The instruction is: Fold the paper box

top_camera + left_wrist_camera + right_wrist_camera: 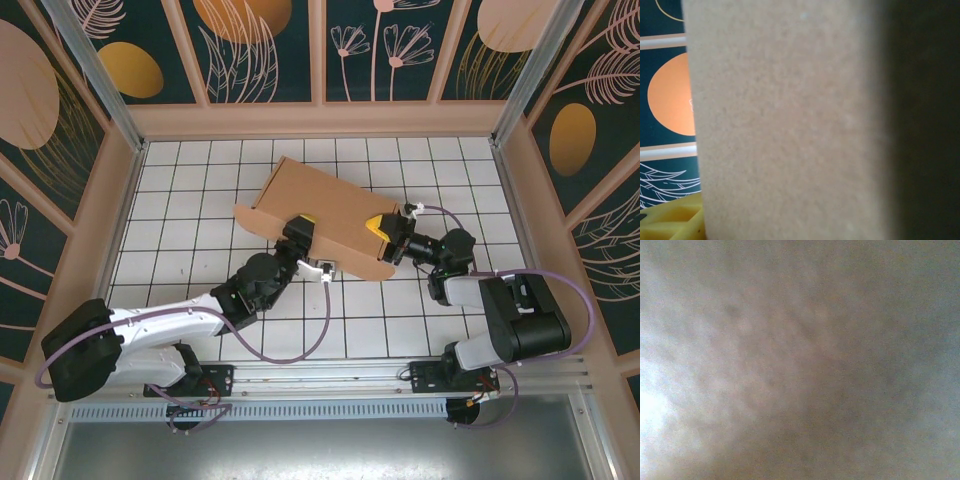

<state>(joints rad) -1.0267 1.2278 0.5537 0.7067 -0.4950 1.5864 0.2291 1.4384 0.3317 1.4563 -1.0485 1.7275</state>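
Note:
The paper box (325,205) is a plain brown cardboard shape held up slantwise above the middle of the tiled table. My left gripper (302,230) is at the box's near long edge, with one yellow finger over the cardboard and the other hidden. In the left wrist view the paper box (790,120) stands right in front of the camera, with a yellow finger (670,222) at the lower left. My right gripper (385,232) is clamped on the box's right end, a yellow finger on top. In the right wrist view the blurred paper box (800,360) is all that is in front of the camera.
The white gridded table (190,190) is walled by patterned panels at the back (320,50) and at both sides. An aluminium rail (330,385) with the arm bases runs along the near edge. Purple cables loop beside each arm.

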